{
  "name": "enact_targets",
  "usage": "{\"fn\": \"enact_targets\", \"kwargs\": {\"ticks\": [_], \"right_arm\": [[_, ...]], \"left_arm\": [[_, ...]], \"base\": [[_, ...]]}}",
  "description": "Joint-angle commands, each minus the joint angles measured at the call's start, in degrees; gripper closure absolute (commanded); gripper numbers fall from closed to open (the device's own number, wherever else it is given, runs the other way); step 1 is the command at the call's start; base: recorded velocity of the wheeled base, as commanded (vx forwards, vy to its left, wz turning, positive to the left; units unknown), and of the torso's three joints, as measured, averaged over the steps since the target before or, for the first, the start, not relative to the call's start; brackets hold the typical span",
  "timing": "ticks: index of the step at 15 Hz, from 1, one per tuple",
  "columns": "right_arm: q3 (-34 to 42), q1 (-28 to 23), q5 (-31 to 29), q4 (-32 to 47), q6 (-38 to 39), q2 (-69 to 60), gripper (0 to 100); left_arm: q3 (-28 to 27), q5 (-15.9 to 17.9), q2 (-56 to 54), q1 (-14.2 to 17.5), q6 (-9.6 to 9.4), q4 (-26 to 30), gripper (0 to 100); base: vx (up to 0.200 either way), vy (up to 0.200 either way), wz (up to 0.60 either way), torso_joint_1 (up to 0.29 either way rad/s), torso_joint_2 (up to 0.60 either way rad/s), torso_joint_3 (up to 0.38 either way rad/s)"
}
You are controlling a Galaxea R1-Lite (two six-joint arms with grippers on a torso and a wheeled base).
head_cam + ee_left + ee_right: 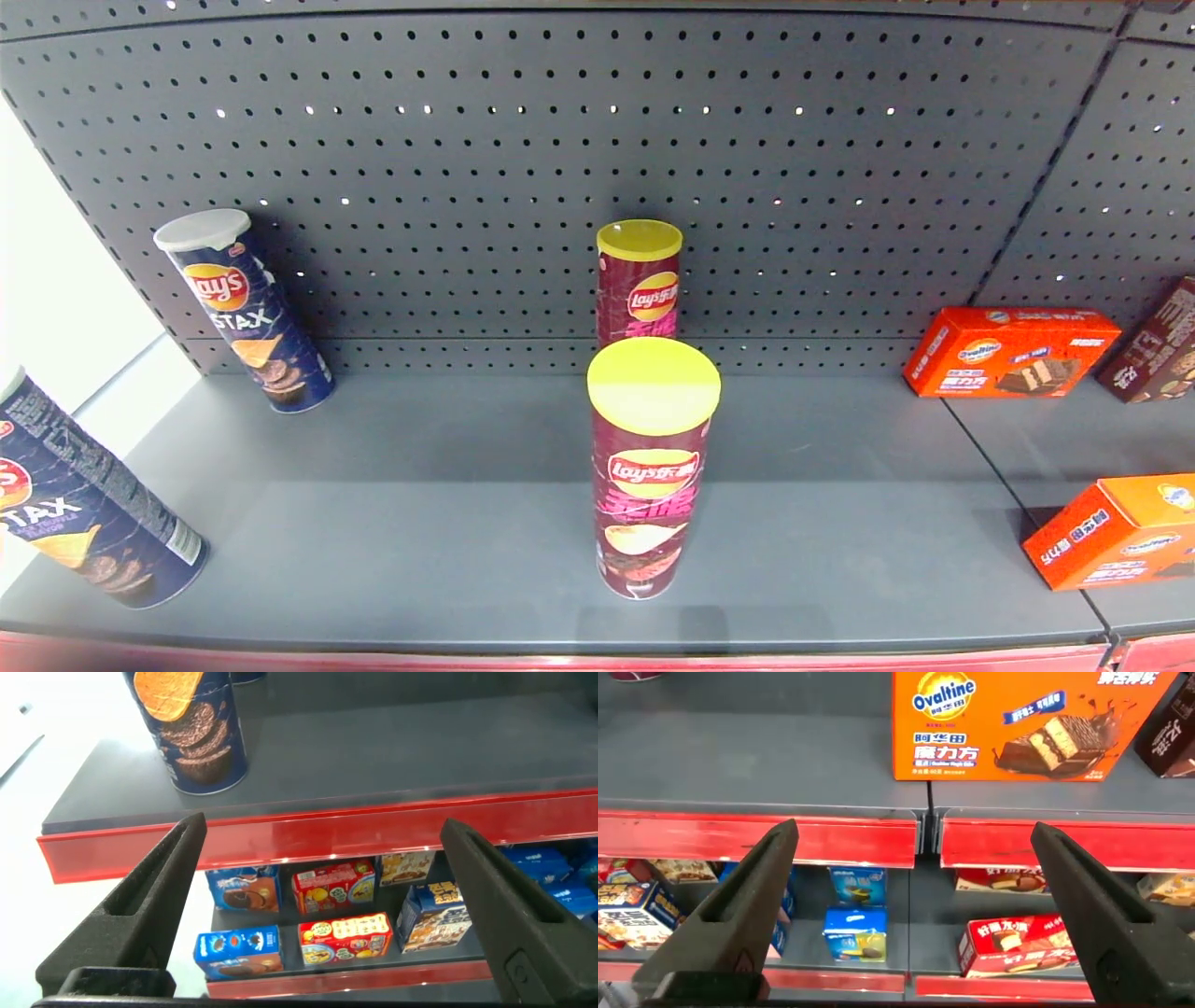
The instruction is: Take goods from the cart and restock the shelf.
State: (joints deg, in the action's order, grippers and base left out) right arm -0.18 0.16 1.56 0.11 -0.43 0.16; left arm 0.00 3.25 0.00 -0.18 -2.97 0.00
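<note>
Grey shelf [840, 523], maroon yellow-lidded can [649, 485]

Grey shelf [420, 523], two maroon cans [651, 467], two navy cans [245, 308], orange boxes [1013, 352], perhaps brown box [1158, 345]

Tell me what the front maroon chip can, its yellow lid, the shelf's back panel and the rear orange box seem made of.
Front maroon chip can: likely paperboard tube, glossy printed wrap. Yellow lid: probably plastic, smooth and matte. Back panel: apparently painted metal, dark grey with punched holes. Rear orange box: printed cardboard, crisp folded edges, slight sheen.
</note>
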Motion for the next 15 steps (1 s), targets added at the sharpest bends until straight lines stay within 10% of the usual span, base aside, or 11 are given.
{"fn": "enact_targets", "kwargs": {"ticks": [1, 15], "right_arm": [[0.0, 0.0, 0.0, 0.0, 0.0, 0.0, 0], [0.0, 0.0, 0.1, -0.1, 0.0, 0.0, 0]], "left_arm": [[0.0, 0.0, 0.1, 0.0, -0.01, 0.0, 0], [0.0, 0.0, 0.1, 0.0, 0.07, 0.0, 0]], "base": [[0.000, 0.000, 0.00, 0.000, 0.00, 0.000], [0.000, 0.000, 0.00, 0.000, 0.00, 0.000]]}}
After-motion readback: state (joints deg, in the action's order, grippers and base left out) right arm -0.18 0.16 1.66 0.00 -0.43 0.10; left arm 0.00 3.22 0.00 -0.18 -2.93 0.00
